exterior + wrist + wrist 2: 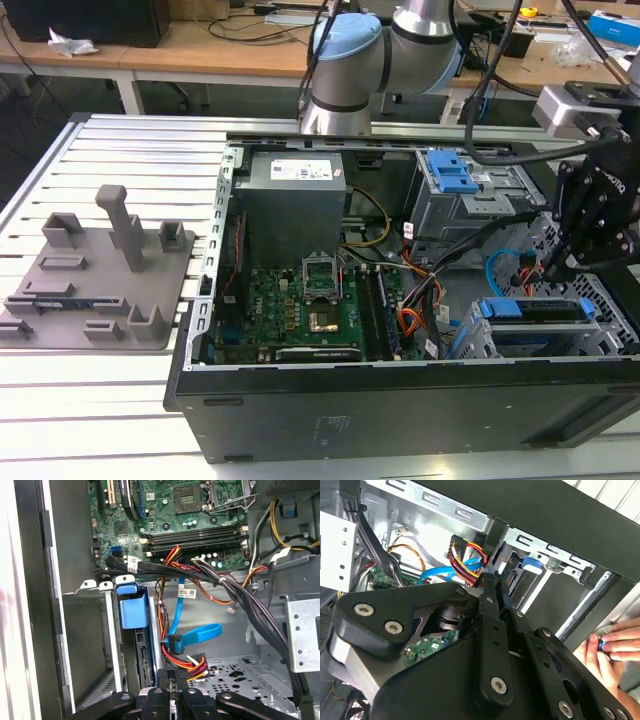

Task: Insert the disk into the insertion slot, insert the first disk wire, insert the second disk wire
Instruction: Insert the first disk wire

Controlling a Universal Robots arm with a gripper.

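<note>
Slatted alu bench (100, 150) carries an open PC case (400, 410), lab desks behind. Disk (530, 308) sits in the insertion slot (468, 338), lower right of the exterior view, blue carrier showing; looks seated to me. Gripper (172, 679) is down inside the case at the disk's end, pincer closed on the black plug of the red/yellow/black disk wire (195, 664).

Risks, as I read it: plug meets the port skewed, so it jams or bends contacts. The stiff bundle could also twist the plug in the fingers.

Blue data cable (197, 632) loops right beside and could snag. Thick black harness (250, 605) crosses nearby, so it's crowded. Taller cage w/ blue latch (450, 175) is upper right of the exterior view. A person's hand (615, 647) is just outside the case wall, too close for comfort. Grey fixture tray (100, 270) is at the exterior view's left, well apart.
</note>
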